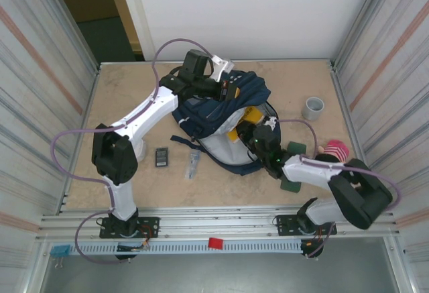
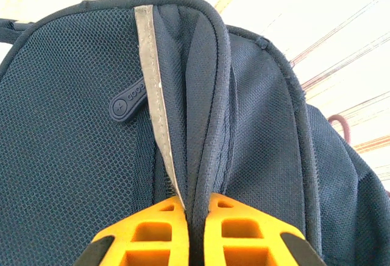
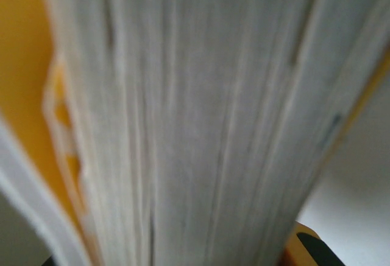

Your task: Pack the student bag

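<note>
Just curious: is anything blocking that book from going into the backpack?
Nothing visible does. The left gripper pinches the rim of the backpack, and the right gripper holds the book right at its opening.

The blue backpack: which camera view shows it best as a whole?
The top external view: the whole backpack lies open. The left wrist view gives a close fold of its fabric, pinched by the left end effector. The right wrist view has blurred book pages; the pale patch beside them may be its lining.
</note>
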Tool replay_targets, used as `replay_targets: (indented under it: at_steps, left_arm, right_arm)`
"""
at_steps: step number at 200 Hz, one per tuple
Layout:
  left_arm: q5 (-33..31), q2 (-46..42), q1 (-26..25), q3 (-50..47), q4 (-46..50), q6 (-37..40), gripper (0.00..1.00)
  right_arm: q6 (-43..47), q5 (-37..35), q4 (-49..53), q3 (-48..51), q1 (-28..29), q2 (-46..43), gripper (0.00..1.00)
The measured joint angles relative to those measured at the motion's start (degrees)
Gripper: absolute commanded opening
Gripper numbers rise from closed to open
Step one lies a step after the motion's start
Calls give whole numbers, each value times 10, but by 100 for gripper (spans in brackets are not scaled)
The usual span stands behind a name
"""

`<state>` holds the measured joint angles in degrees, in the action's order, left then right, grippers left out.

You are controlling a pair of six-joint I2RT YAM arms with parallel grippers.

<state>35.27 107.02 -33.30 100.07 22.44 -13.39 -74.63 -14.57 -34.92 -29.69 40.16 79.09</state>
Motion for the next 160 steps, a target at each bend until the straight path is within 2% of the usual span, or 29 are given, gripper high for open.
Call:
replay_targets:
  at_steps: [23, 80, 105, 136, 160]
  left_arm:
    - [13, 0, 6, 0, -2, -5, 0]
    - [34, 0, 16, 0, -17, -15, 0]
    - [37, 0, 19, 0, -17, -17, 0]
    - [37, -4, 24, -2, -17, -17, 0]
    - [37, -14, 29, -14, -17, -17, 0]
  right_arm:
    - [-13, -8, -24, -39, 0, 64, 0]
    - [-37, -20, -27, -141, 4, 197, 9]
    - [-53, -22, -16, -175, 4, 239, 23]
    - [-63, -20, 25, -195, 2, 248, 51]
    - [-64, -16, 73, -194, -2, 244, 59]
